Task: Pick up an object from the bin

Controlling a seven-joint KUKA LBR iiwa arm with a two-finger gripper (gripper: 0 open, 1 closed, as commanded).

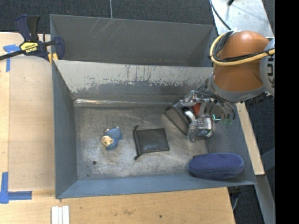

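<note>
Four things lie on the bin point(135, 85) floor, none raised — the gripper point(200, 125) hangs low near the right wall, just beside a dark flat wedge point(174, 117); its grip I cannot tell.

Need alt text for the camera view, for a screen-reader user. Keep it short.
The arm's pincer hangs low over the right part of a grey metal bin. On the bin floor lie a flat dark square pouch near the middle and a small blue-and-tan toy further left; a blue oblong case rests at the front right corner.
</note>
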